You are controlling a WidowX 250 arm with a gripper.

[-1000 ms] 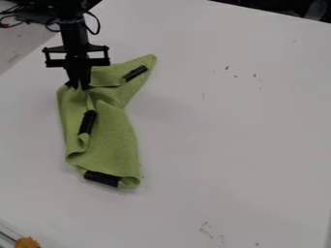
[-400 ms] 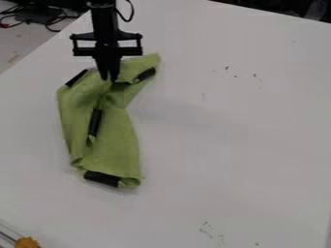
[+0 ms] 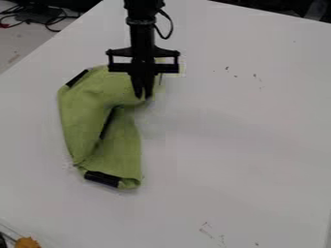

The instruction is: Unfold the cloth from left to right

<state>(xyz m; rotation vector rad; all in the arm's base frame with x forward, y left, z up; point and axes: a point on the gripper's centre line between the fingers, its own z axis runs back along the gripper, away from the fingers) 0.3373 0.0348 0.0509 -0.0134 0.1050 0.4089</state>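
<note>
1. One green cloth (image 3: 84,109) lies on the left part of the white counter (image 3: 239,145), partly folded and creased, its upper right part drawn up to the tool (image 3: 142,96).
2. Three black strips show on it: one at the upper left edge, one along the middle fold, one at the bottom edge.
3. The tool points down, clamped on the cloth.
4. Dark cables (image 3: 42,18) lie beyond the counter's upper left edge.

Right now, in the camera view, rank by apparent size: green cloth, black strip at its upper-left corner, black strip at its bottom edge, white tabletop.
1. White tabletop
2. Green cloth
3. Bottom black strip
4. Upper-left black strip
</note>
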